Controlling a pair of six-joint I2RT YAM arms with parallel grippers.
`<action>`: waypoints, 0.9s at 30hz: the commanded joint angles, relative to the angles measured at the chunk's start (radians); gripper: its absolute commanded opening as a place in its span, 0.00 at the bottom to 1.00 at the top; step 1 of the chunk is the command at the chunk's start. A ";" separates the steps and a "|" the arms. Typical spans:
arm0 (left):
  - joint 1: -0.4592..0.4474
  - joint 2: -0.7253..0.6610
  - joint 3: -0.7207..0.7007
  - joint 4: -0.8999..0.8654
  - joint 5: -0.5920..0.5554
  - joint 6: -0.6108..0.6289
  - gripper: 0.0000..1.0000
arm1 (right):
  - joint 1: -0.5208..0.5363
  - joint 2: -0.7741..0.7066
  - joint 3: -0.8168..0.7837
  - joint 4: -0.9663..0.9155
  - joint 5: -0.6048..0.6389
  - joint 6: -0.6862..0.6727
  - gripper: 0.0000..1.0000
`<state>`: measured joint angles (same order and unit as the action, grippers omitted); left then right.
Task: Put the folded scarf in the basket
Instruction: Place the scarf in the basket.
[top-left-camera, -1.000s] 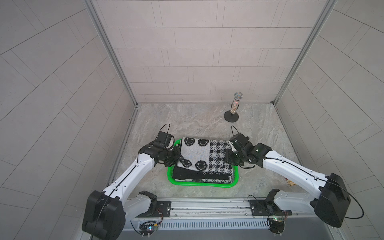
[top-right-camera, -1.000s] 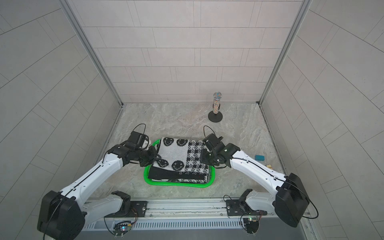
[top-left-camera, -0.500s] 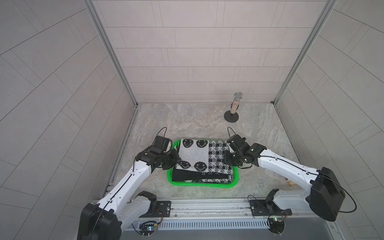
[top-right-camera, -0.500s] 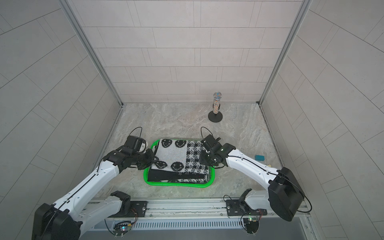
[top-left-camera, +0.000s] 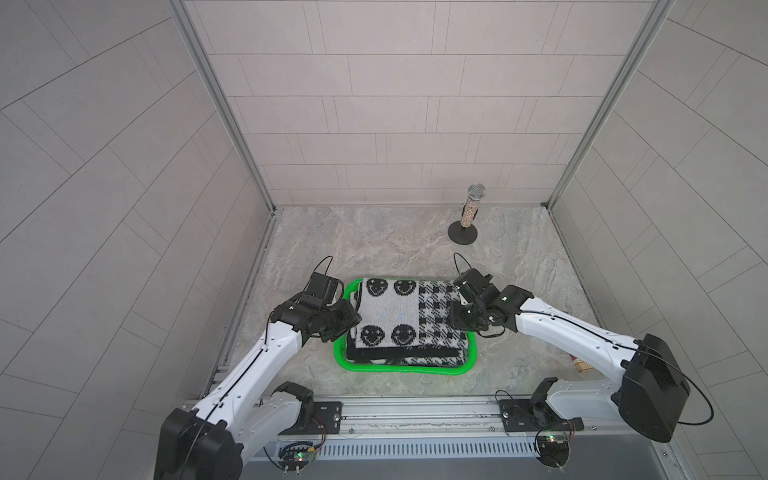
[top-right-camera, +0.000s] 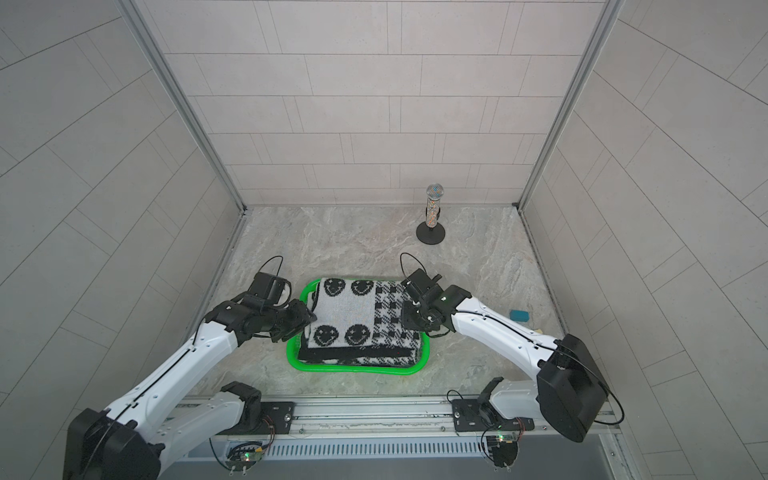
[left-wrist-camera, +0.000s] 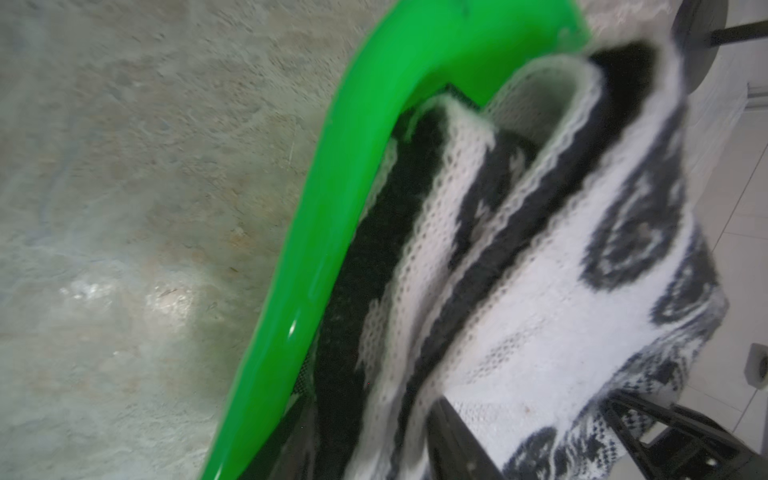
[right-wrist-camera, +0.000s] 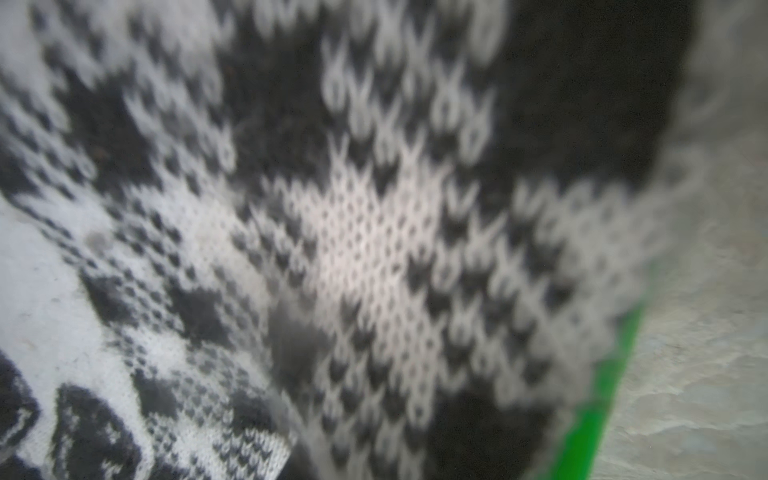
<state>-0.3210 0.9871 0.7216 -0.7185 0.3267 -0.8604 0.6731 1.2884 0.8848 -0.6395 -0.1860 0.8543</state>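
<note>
The folded scarf (top-left-camera: 390, 316) (top-right-camera: 345, 316), black and white knit with smiley faces and houndstooth, lies in the bright green basket (top-left-camera: 399, 370) (top-right-camera: 353, 370) near the table's front. My left gripper (top-left-camera: 353, 320) (top-right-camera: 309, 318) is at the scarf's left edge. In the left wrist view the left gripper (left-wrist-camera: 374, 415) is open, with its dark fingers (left-wrist-camera: 457, 440) apart and scarf (left-wrist-camera: 540, 311) layers between them, beside the basket rim (left-wrist-camera: 332, 208). My right gripper (top-left-camera: 453, 318) (top-right-camera: 405, 318) is at the scarf's right edge. The blurred scarf (right-wrist-camera: 374, 232) fills the right wrist view and hides those jaws; a strip of basket (right-wrist-camera: 598, 415) shows.
A glittery microphone on a round black stand (top-left-camera: 467, 220) (top-right-camera: 432, 220) stands at the back right. A small teal block (top-right-camera: 518, 315) lies by the right wall, and a small object (top-left-camera: 579, 365) sits behind the right arm. Tiled walls close three sides.
Both arms have sunk slightly and the scarf has settled lower into the basket. The left fingers now stand apart around the scarf's edge.
</note>
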 joint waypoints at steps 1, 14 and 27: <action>0.004 -0.041 0.076 -0.090 -0.131 0.031 0.50 | -0.004 -0.025 0.016 -0.077 0.078 -0.026 0.40; 0.073 0.129 0.042 0.013 -0.013 0.101 0.51 | -0.055 -0.006 0.004 -0.062 0.050 -0.063 0.51; 0.029 0.205 -0.053 0.264 0.137 -0.042 0.35 | -0.218 -0.038 0.006 -0.051 -0.060 -0.169 0.68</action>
<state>-0.2813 1.1736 0.6792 -0.5346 0.4461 -0.8608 0.4854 1.2781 0.8860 -0.6468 -0.2531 0.7315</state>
